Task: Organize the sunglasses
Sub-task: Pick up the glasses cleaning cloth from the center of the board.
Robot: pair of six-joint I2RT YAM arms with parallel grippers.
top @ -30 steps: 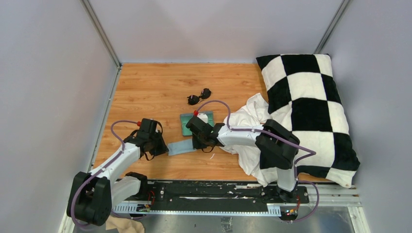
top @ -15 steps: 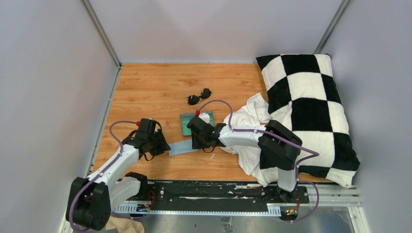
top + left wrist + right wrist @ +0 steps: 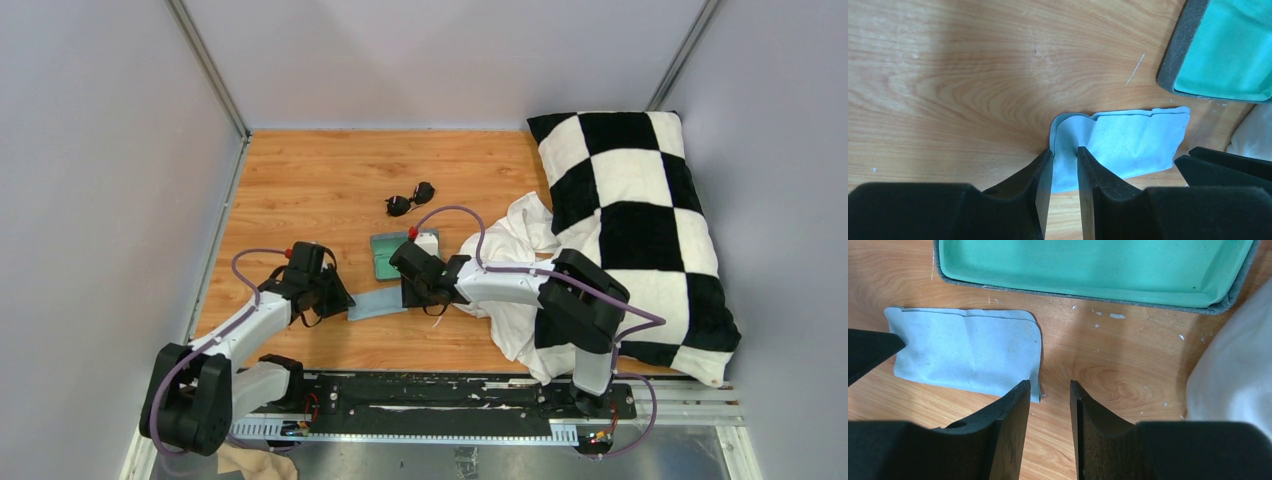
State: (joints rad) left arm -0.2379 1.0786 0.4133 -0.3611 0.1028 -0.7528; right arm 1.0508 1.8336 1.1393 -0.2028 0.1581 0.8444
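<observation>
The black sunglasses (image 3: 410, 198) lie on the wooden table beyond both grippers, apart from the open grey-blue case (image 3: 392, 257) with its teal inside. A light blue cloth (image 3: 376, 303) lies flat in front of the case. My left gripper (image 3: 334, 296) is at the cloth's left end. In the left wrist view its jaws (image 3: 1064, 152) are narrowly apart astride the curled-up edge of the cloth (image 3: 1133, 140). My right gripper (image 3: 412, 292) is at the cloth's right end. In the right wrist view it (image 3: 1048, 386) is open over bare wood, its left fingertip beside the cloth (image 3: 963, 350).
A big black-and-white checked pillow (image 3: 640, 220) fills the right side. A crumpled white fabric (image 3: 510, 250) lies against it, close to my right arm, and shows in the right wrist view (image 3: 1233, 365). The case's rim (image 3: 1088, 292) is just beyond the right fingers. Grey walls enclose the table.
My left gripper has slid a little forward at the cloth's left edge, which now curls up between its jaws. My right gripper has shifted slightly right. The sunglasses have not moved.
</observation>
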